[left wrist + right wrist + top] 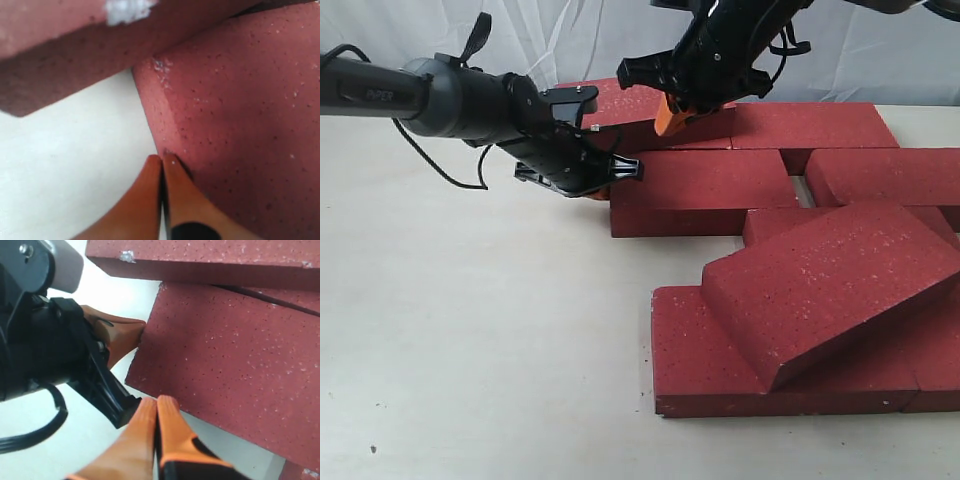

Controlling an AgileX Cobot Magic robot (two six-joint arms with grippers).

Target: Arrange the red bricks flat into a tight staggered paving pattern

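We are tightening the dark red, white-speckled rectangular paving bricks [820,125] lying on the pale tabletop [470,340]. Our left gripper [161,162], orange fingers pressed together and holding nothing, is pushing on the left end corner of the middle-row brick [705,190]. Our right gripper [157,407], likewise closed and empty, is hovering still, high above the bricks. Next, we judge, the tilted brick [830,285] propped on the front row needs laying flat and closing up.
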